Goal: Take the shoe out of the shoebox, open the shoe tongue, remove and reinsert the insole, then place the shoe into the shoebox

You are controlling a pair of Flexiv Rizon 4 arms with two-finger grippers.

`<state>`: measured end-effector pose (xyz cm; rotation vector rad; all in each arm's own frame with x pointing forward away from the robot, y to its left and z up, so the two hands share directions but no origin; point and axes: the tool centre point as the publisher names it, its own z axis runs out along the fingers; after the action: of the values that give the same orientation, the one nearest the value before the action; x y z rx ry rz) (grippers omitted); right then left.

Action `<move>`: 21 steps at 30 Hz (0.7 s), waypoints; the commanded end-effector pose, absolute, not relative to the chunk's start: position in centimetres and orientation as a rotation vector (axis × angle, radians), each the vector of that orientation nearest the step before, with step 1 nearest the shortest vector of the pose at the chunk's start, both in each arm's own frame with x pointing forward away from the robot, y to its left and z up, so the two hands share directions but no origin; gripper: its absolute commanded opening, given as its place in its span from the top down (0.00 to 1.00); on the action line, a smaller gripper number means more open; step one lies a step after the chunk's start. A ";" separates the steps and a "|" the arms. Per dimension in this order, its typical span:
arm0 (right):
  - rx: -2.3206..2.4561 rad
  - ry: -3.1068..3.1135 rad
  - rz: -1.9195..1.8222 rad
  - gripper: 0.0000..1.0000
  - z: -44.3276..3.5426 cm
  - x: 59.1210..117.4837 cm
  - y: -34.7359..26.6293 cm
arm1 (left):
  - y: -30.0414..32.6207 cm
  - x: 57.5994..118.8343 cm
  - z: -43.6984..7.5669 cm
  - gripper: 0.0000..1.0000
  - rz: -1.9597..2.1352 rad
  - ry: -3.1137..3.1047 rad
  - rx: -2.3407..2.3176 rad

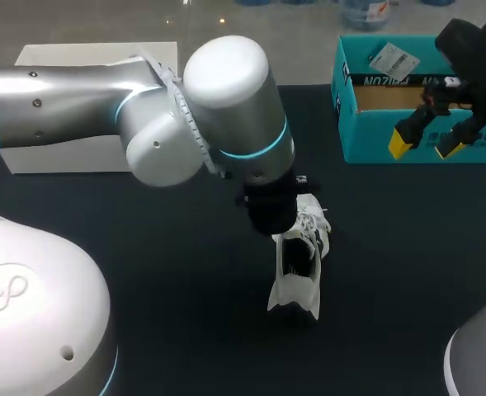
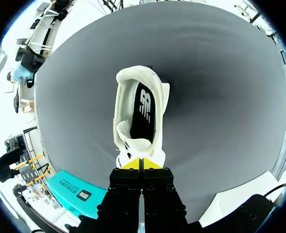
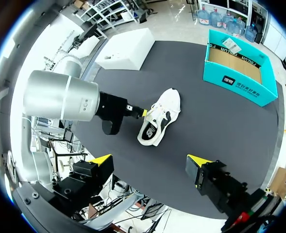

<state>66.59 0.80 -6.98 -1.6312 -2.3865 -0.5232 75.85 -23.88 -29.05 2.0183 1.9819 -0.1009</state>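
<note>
Centrally on table (image 1: pixel 391 289), L gripper (image 2: pixel 139 163) pinches shoe (image 2: pixel 133 80) — R gripper (image 1: pixel 425 144) open, well apart.

Matt table (image 1: pixel 185 272), white cloth shoe (image 1: pixel 296 285), cardboard shoebox (image 1: pixel 375 144), glossy metal left arm (image 1: pixel 61 99)

Dark table (image 1: pixel 185 330) under white shoe (image 1: pixel 296 293), teal shoebox (image 1: pixel 366 136), white box (image 1: pixel 61 158).

A big dark table (image 1: pixel 143 272) fills the view. Its top is flat and plain. A white box (image 1: pixel 69 155) sits at its far left.
</note>
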 end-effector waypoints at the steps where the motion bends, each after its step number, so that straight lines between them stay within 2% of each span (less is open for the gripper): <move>1: -1.631 -2.385 -0.516 0.00 -7.0 66.8 0.9 | -21.9 76.3 -27.1 1.00 -0.165 2.171 1.808; 2: -1.631 -2.385 -0.516 0.00 -7.0 66.8 0.9 | -21.5 76.5 -27.1 0.91 -0.190 2.197 1.747; 4: -1.631 -2.385 -0.516 0.00 -7.0 66.8 0.9 | -20.8 76.5 -26.8 0.58 -0.175 2.218 1.660; 5: -1.631 -2.385 -0.516 0.00 -7.0 66.8 0.9 | -20.4 76.4 -26.6 0.16 -0.161 2.218 1.610; 6: -1.631 -2.385 -0.516 0.00 -7.0 66.8 0.9 | -20.4 76.4 -26.6 0.00 -0.161 2.218 1.610; 21: -1.631 -2.385 -0.516 0.00 -7.0 66.8 0.9 | -20.4 76.4 -26.6 0.00 -0.161 2.218 1.610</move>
<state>66.59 0.80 -6.98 -1.6312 -2.3866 -0.5232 76.31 -20.47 -26.52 1.6083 2.2205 -0.1575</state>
